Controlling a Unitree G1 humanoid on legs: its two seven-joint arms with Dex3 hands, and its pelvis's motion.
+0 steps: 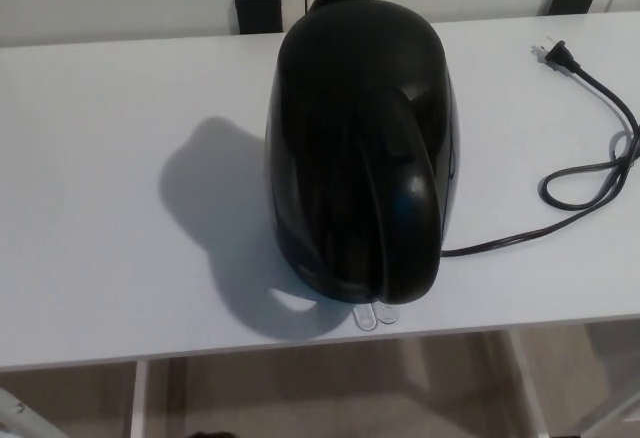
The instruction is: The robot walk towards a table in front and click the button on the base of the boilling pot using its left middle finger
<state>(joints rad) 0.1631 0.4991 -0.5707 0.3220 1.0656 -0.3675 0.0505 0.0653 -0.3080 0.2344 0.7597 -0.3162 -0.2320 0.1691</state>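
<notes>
A glossy black boiling pot stands on the white table, its handle toward me and its spout at the far side. Two small clear switch tabs stick out from under the pot's near edge, close to the table's front edge. Neither of my hands shows in the head view.
A black power cord runs from the pot's right side, loops, and ends in an unplugged plug at the far right. Two black brackets sit behind the table against the wall. Wooden floor and white table legs show below the front edge.
</notes>
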